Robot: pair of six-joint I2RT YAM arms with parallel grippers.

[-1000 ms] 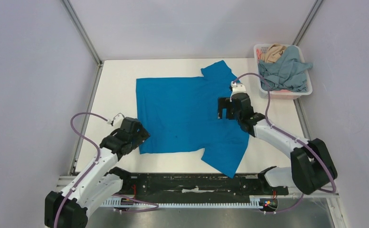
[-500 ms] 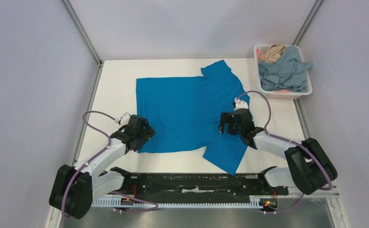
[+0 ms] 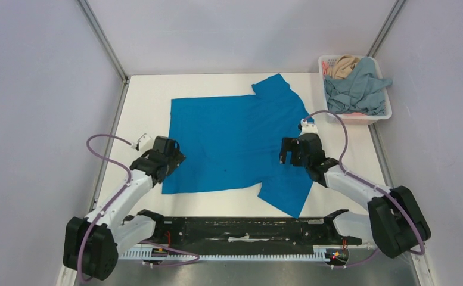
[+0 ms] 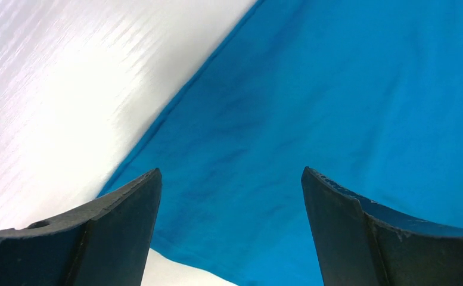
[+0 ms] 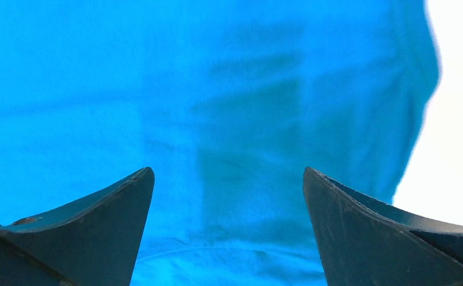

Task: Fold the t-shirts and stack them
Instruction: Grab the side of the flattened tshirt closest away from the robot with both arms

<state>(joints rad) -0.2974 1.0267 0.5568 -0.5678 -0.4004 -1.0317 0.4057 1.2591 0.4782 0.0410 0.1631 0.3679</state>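
**Fig. Both pincers released above the spread vivid blue t-shirt [image 3: 235,143] on the white table [image 3: 142,98].**

The left pincer [image 3: 170,159] hangs over the shirt's near left corner with its jaws wide apart and nothing between them. Blue cloth fills the gap between its fingers [image 4: 115,226], and bare table shows just to their left. The right pincer [image 3: 288,154] is likewise unclenched and empty over the shirt's right side. The cloth runs under and ahead of its fingers [image 5: 372,232], the near sleeve lies behind it toward the arm bases, and bare table begins just past its right finger. Whether either pincer's tips touch the cloth cannot be told from these views. The dusty grey-blue t-shirt [image 3: 357,89] and the tan t-shirt [image 3: 342,64] lie bunched in the white basket [image 3: 385,113], ahead and to the right of the right pincer and well apart from it.
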